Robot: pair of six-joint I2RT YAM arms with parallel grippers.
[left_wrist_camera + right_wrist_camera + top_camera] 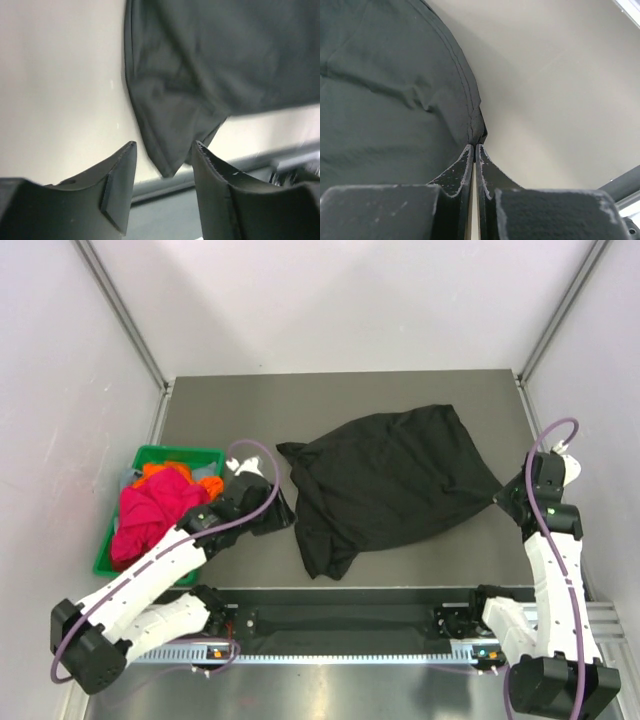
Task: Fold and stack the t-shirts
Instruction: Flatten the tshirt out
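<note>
A black t-shirt [390, 480] lies spread and rumpled on the dark table [340, 395]. My right gripper [503, 496] is shut on its right corner; in the right wrist view the jaws [474, 146] pinch a hemmed edge of the cloth [385, 90]. My left gripper [283, 512] is open and empty beside the shirt's left edge. In the left wrist view a pointed corner of the black cloth [210, 60] lies just beyond its spread fingertips [164, 145]. A magenta shirt [150, 515] and an orange one [165, 470] are bunched in the green bin [190, 451].
The green bin stands at the table's left edge, next to my left arm. A metal rail [350, 625] runs along the near edge between the arm bases. Grey walls close in the left, right and back.
</note>
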